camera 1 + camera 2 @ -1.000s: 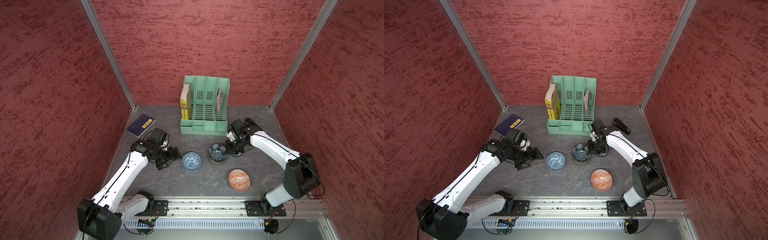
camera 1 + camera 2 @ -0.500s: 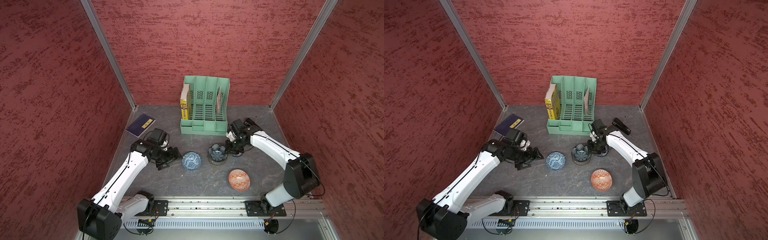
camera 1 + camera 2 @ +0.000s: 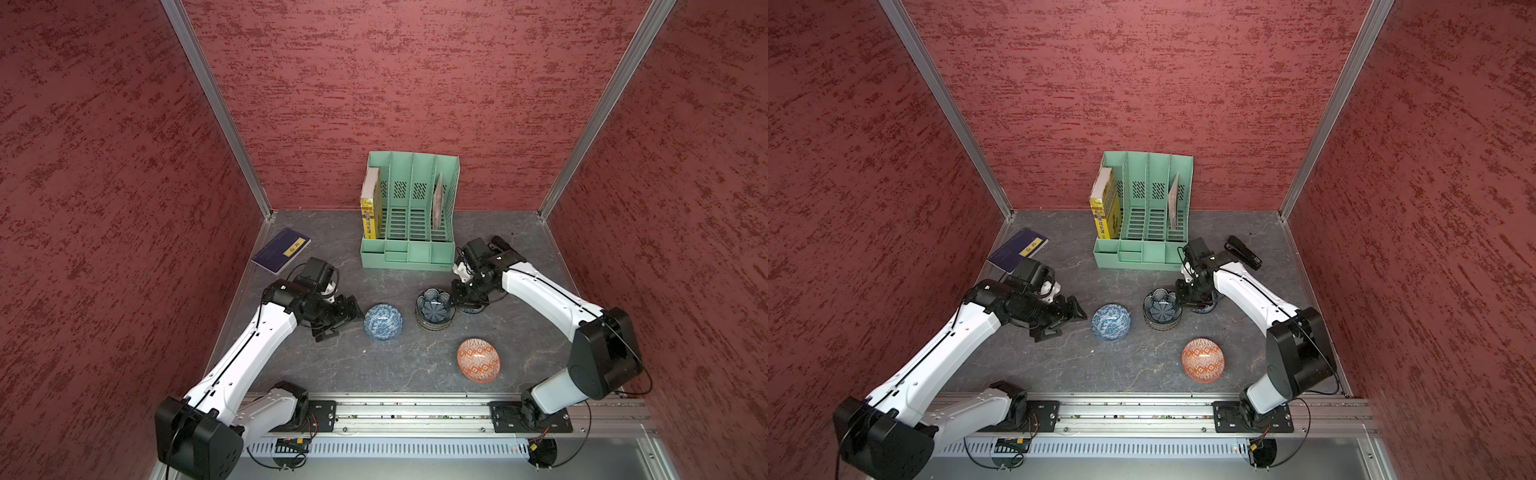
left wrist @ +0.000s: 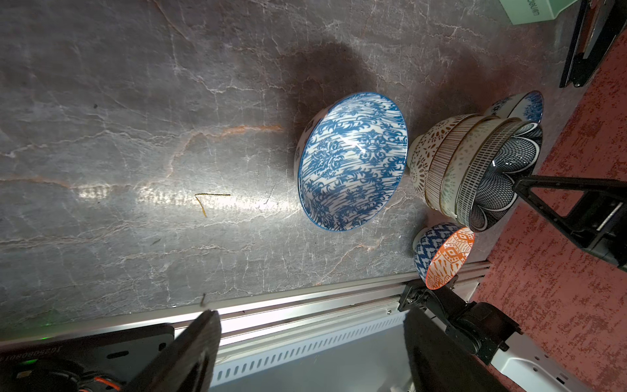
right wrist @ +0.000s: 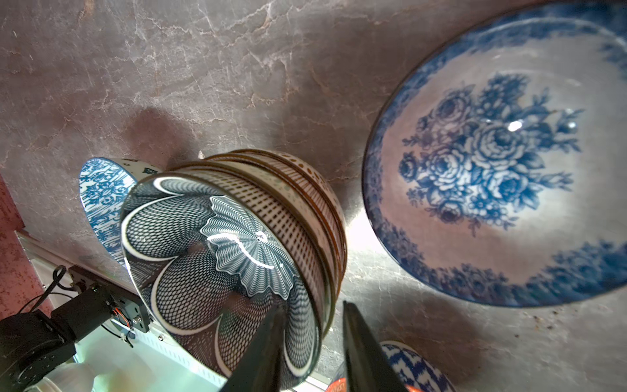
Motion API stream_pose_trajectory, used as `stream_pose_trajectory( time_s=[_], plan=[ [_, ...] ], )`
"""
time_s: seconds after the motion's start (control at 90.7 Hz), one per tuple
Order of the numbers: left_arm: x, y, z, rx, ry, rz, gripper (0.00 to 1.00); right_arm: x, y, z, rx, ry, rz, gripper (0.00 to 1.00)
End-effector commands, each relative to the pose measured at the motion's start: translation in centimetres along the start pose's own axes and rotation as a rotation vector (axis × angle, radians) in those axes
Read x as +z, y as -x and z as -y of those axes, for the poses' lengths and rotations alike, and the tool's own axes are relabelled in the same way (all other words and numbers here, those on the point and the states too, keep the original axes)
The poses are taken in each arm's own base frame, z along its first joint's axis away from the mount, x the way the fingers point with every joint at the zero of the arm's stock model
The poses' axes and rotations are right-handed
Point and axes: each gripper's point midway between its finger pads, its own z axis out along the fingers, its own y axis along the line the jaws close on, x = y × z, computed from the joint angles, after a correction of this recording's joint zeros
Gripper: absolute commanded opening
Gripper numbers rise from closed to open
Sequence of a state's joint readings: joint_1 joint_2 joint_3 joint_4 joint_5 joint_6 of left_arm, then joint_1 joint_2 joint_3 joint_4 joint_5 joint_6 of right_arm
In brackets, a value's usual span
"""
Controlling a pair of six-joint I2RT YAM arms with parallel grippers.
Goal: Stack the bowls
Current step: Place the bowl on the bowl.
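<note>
Right wrist view: your right end effector (image 5: 312, 305) straddles, jaws apart, the rim of the dark scalloped-flower ceramic bowl (image 5: 220, 244) topping the stack (image 4: 441, 163). Withdraw crookedly and a finger could hook it, toppling everything. Your left end effector (image 3: 347, 318) gapes beside the blue-white patterned bowl (image 3: 383, 322).

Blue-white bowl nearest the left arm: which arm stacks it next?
Left. The left gripper is open and right beside the blue-white bowl, facing it. The right gripper straddles the far rim of the stack, so the stack blocks its path.
</note>
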State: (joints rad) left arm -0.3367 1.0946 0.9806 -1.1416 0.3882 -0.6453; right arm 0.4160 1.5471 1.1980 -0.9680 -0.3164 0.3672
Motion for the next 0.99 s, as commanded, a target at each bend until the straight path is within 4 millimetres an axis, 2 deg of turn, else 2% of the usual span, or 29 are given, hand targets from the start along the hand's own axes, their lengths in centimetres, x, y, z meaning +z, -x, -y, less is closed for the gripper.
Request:
stream_pose_trajectory(
  time_s=[0.0, 0.154, 0.353, 0.441, 0.529, 0.749, 0.981],
  plan=[
    [-0.3, 0.1, 0.1, 0.019, -0.018, 0.020, 0.88, -2.6, 2.0, 0.6, 0.006, -0.033, 0.107, 0.38],
    [-0.3, 0.1, 0.0, 0.022, -0.017, 0.022, 0.88, -4.7, 3.7, 3.2, 0.098, -0.085, 0.177, 0.40],
    [-0.2, 0.1, -0.2, 0.028, -0.015, 0.025, 0.88, -5.8, 5.0, 8.5, 0.203, -0.254, 0.235, 0.41],
    [-0.2, 0.1, -0.2, 0.031, -0.013, 0.023, 0.87, -5.0, 5.1, 10.2, 0.243, -0.284, 0.208, 0.41],
    [-0.2, 0.1, -0.3, 0.037, -0.014, 0.023, 0.87, -4.1, 5.2, 11.0, 0.268, -0.286, 0.193, 0.39],
    [0.1, 0.1, -0.6, 0.037, -0.015, 0.015, 0.87, -1.6, 5.1, 11.9, 0.293, -0.270, 0.130, 0.34],
    [0.3, 0.2, -0.8, 0.035, -0.021, 0.012, 0.86, 0.0, 4.4, 13.1, 0.314, -0.304, 0.085, 0.31]
  ],
)
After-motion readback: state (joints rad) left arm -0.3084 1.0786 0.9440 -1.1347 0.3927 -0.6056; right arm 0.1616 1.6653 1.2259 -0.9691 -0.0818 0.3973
